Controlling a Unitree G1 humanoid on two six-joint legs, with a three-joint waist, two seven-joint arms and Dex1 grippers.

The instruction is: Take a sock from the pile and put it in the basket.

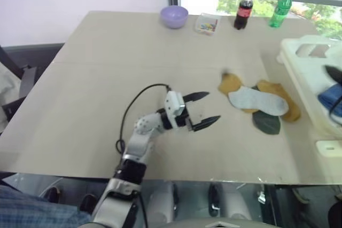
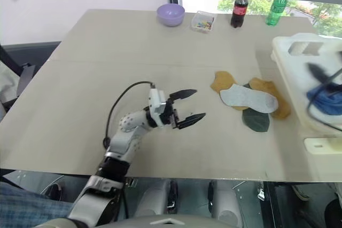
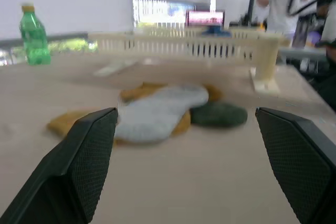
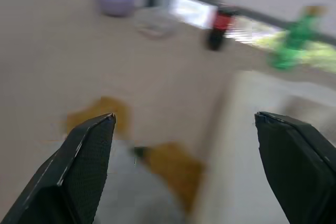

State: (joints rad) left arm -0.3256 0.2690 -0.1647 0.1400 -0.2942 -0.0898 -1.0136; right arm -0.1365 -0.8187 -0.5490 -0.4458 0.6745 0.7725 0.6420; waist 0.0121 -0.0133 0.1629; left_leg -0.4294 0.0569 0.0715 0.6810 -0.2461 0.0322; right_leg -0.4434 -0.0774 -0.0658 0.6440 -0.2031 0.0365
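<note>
The pile [image 1: 259, 104] of yellow, pale grey and dark green socks lies on the tabletop [image 1: 107, 78], just beside the cream basket [image 2: 304, 78] at the robot's right, where a blue sock [image 2: 326, 101] rests inside. The left gripper [image 1: 202, 110] hovers near the pile, pointing at it with fingers spread and empty. The right gripper [image 4: 184, 169] is over the basket's near side, fingers wide apart, grasping nothing.

— Along the far edge of the beige table [image 1: 107, 78]?
— Lilac bowl [image 1: 175, 16], then a small clear tray [image 1: 206, 24] of colourful bits, a dark cola bottle [image 1: 244, 9] with red cap, a green bottle [image 1: 281, 8] with yellow cap.
— Upright?
— Both bottles upright, near the window.
</note>
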